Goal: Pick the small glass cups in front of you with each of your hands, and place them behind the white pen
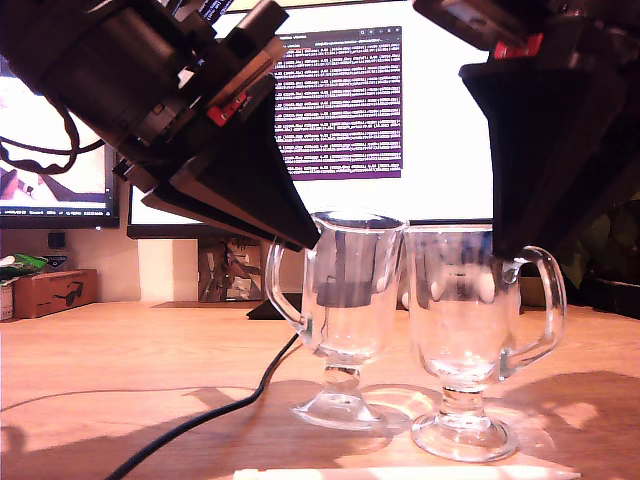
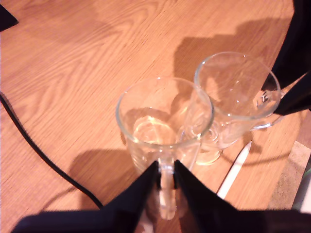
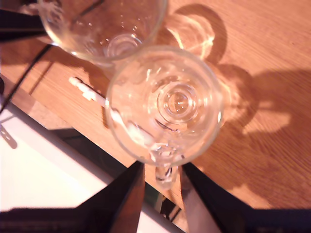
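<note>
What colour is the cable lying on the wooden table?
Black; the cable shows best in the first wrist view.

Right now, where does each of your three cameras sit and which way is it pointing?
Exterior view: low at table height, facing the monitors; both glass cups stand close in front, both arms above.
First wrist view: on my first gripper, looking down into one cup, its handle between the jaws.
Second wrist view: on my second gripper, looking down into the other cup.
Shared: all three show both cups and the white pen.
</note>
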Available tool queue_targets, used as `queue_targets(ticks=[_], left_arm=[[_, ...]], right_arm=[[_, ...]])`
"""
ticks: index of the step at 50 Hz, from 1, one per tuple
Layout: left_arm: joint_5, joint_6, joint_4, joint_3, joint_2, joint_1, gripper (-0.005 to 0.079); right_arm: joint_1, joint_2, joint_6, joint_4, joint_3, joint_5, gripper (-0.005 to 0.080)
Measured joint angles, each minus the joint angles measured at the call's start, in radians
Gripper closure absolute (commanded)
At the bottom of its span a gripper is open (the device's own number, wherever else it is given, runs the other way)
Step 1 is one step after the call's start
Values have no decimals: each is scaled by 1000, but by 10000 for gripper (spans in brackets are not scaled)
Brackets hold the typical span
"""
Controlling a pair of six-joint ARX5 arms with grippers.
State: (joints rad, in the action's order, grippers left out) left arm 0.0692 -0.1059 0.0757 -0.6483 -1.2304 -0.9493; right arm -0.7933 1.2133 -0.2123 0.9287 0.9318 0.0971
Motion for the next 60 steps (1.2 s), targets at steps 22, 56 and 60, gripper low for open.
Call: queue_targets(ticks=[22,56,60], left_arm=[[-8,0,39,0,5,-4,766],[-3,-43,135,0,13,-5,612],[0,-43,134,0,13,-5,612]], right_arm=[[76,-177,0,41,24,0,549],[76,-176,0,59,24,0,550],[76,-176,0,59,24,0,550]])
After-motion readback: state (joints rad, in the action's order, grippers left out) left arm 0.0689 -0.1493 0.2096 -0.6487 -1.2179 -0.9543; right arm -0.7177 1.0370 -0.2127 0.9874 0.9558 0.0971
